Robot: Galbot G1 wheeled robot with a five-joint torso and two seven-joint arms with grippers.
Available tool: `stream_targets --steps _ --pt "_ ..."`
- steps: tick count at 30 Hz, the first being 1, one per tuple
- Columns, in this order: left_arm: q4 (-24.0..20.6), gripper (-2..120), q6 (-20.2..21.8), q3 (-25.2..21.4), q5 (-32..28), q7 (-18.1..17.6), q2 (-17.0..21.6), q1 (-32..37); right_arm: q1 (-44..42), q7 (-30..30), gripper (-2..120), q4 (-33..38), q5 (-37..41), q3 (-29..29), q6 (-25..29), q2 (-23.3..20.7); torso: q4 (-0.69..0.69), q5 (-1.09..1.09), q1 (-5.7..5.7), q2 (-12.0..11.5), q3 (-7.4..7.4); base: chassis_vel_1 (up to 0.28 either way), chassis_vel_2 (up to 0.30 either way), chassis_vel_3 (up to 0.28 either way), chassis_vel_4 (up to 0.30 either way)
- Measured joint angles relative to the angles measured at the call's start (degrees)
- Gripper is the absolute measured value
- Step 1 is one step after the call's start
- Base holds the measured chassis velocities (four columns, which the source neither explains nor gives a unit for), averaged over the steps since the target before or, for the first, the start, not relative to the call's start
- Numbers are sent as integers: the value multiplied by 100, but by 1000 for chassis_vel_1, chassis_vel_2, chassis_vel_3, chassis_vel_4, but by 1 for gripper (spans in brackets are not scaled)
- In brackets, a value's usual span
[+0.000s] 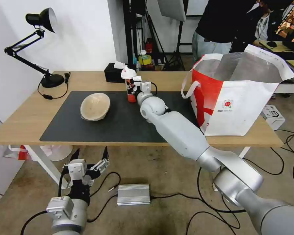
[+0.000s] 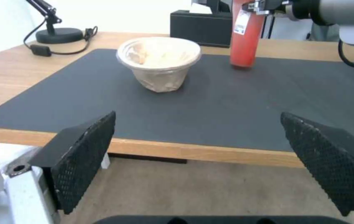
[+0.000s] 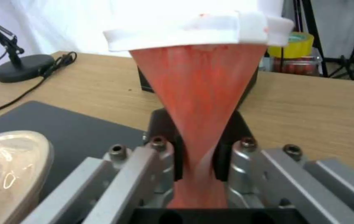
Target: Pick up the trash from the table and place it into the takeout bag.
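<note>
1. Your right gripper point(image 1: 133, 88) reaches over the far edge of the dark grey mat point(image 1: 121, 125), and its fingers point(image 3: 177, 161) are clamped on the red paper cup point(image 1: 129, 85), pinching its wall inward.
2. In the left wrist view the cup point(image 2: 246, 37) stands upright with its base at or just above the mat; you can't tell for certain whether it still touches.
3. The cup's white lid point(image 3: 193, 29) is on, and the black tissue box point(image 1: 113, 73) sits just behind it.
4. The beige pulp bowl point(image 1: 95, 106) rests on the mat to the left of the cup, well apart from it, upright on its base.
5. The takeout bag point(image 1: 233, 98) stands open on the right end of the light-wood table point(image 1: 26, 117), foil lining showing, its near corner touching the mat's right edge.
6. Your left gripper point(image 1: 89, 159) hangs below the table's front edge, jaws spread wide and holding nothing.
7. A black desk lamp point(image 1: 39, 49) stands at the table's far left corner.
</note>
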Motion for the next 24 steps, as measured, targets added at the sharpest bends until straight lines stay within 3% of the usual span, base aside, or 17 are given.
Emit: stream_targets --steps 3,24 --pt "-6 98 -4 1 12 -3 0 4 -16 23 6 112 16 -1 -7 -38 1 0 0 0 0 0 0 0 0" --pt "-62 98 -30 28 81 -20 0 48 -255 387 6 1485 130 23 -240 -647 0 1 -1 0 0 0 0 0 0"
